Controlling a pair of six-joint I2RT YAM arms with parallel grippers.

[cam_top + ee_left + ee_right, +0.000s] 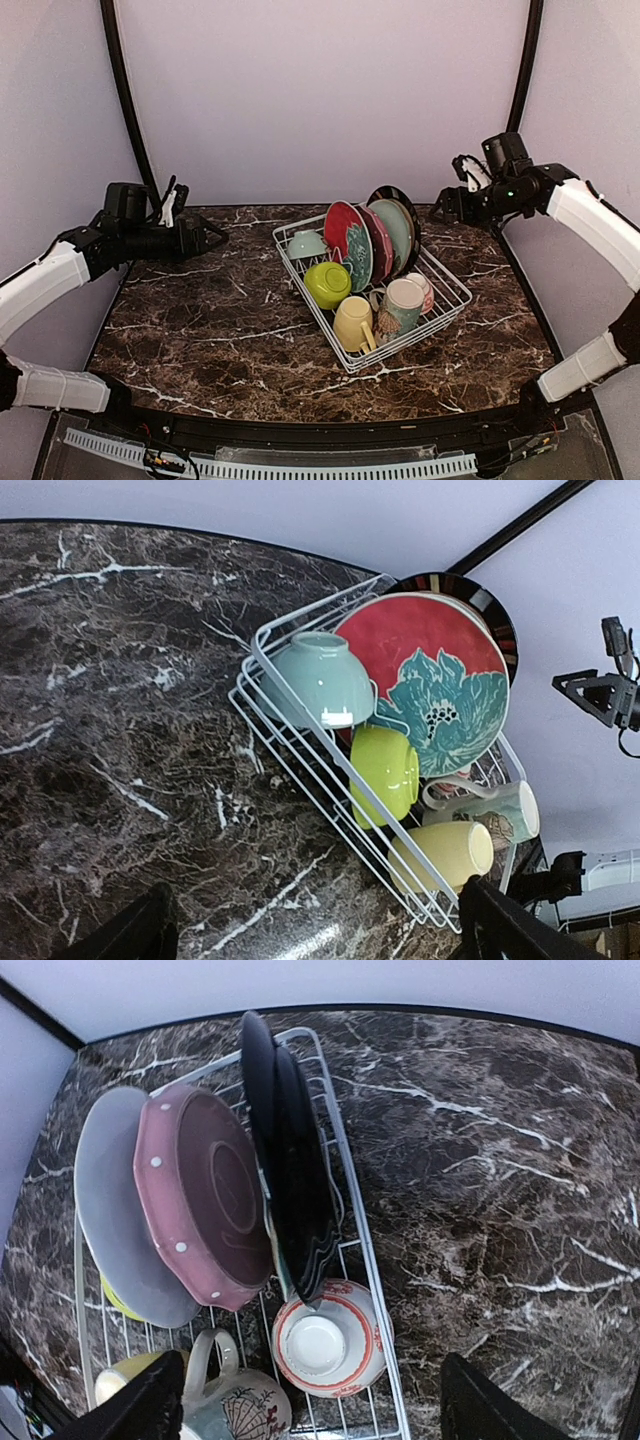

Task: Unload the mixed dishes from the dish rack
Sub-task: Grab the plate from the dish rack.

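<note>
The white wire dish rack (452, 280) stands right of the table's middle, full of mixed dishes. Upright in it are a red plate with a teal flower (345, 235), a pink dotted plate (205, 1200), a pale green plate (395, 225) and a dark plate (400, 195). A teal bowl (306, 244), a lime bowl (327, 283), a yellow mug (352, 322), a patterned mug (400, 305) and a red-patterned bowl (328, 1338) lie in front. My left gripper (215, 238) hovers open, well left of the rack. High over the rack's far right corner, my right gripper (443, 207) is open and holds nothing.
Dark marble tabletop (200, 330) spreads left of and in front of the rack. A pale wall and two black curved poles (125, 110) close off the back. A narrower strip of marble (500, 1160) lies right of the rack.
</note>
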